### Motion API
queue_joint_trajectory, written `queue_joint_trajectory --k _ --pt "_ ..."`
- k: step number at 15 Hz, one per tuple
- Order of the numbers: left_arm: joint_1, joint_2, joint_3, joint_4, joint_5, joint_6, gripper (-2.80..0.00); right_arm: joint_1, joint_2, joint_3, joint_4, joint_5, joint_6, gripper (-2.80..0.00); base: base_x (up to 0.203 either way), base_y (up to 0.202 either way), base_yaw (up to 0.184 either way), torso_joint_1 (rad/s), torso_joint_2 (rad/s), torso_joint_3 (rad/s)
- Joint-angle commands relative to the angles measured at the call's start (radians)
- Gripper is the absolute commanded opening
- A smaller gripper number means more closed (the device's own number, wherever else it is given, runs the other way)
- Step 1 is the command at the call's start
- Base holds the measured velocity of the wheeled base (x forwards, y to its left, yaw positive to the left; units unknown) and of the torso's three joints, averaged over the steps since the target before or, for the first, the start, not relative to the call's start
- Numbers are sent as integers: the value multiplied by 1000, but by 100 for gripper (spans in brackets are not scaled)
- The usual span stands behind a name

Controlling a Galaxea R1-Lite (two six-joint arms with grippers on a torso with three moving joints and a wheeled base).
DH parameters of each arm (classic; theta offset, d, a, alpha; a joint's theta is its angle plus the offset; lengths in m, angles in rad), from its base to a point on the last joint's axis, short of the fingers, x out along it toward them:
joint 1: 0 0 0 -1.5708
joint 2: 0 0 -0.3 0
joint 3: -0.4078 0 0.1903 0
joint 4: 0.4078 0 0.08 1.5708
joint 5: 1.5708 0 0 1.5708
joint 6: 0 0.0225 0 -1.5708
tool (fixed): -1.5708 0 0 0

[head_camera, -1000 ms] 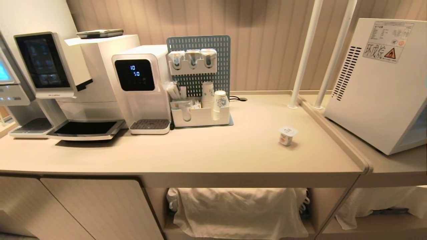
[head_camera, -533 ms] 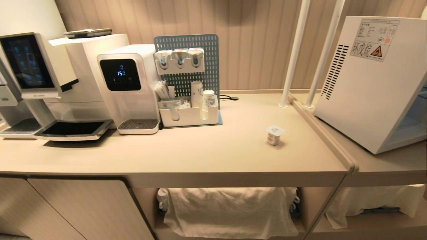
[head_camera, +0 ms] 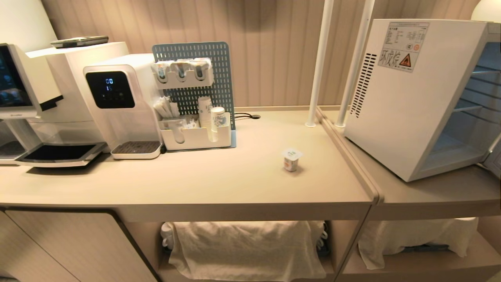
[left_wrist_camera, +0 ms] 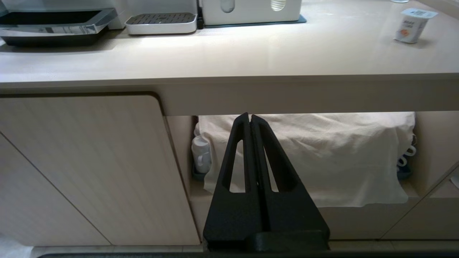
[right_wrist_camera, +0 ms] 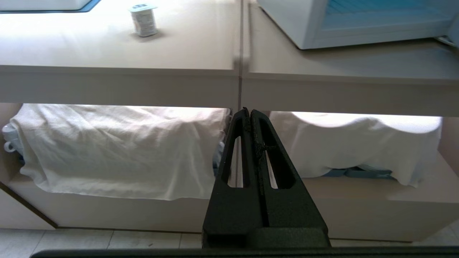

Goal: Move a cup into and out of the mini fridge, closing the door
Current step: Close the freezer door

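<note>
A tiny white cup (head_camera: 292, 159) with a square foil lid and an orange mark stands alone on the beige counter (head_camera: 235, 180). It also shows in both wrist views: cup (left_wrist_camera: 414, 25) and cup (right_wrist_camera: 143, 19). To its right the white mini fridge (head_camera: 407, 98) stands open, showing wire shelves and a pale blue interior (head_camera: 465, 117). Only a sliver of the door (head_camera: 496, 158) shows at the right border. My left gripper (left_wrist_camera: 250, 115) and right gripper (right_wrist_camera: 249, 110) hang below the counter's front edge. Both are shut and empty, and neither is in the head view.
A water dispenser (head_camera: 117, 105), a coffee machine (head_camera: 23, 90) and a pegboard organiser (head_camera: 195, 133) with stacked paper cups line the back left. Two white poles (head_camera: 319, 66) rise between cup and fridge. A raised seam (head_camera: 348, 156) divides the counters. Cloth-covered shelves (head_camera: 246, 246) lie underneath.
The whole head view has shifted: the scene slid left, so the camera moved toward the right. More of the fridge's open interior shows now. The cup itself stays put.
</note>
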Motion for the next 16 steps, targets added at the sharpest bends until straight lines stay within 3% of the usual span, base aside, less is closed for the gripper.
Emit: queue_joint_trajectory --k 1,16 --pt "0 0 0 0 0 0 -280 0 4 -2 0 1 -1 -280 0 -200 -4 2 2 2" --pt "0 0 0 -1 0 -1 -280 0 10 -2 1 1 -1 -280 0 -195 -1 3 4 2"
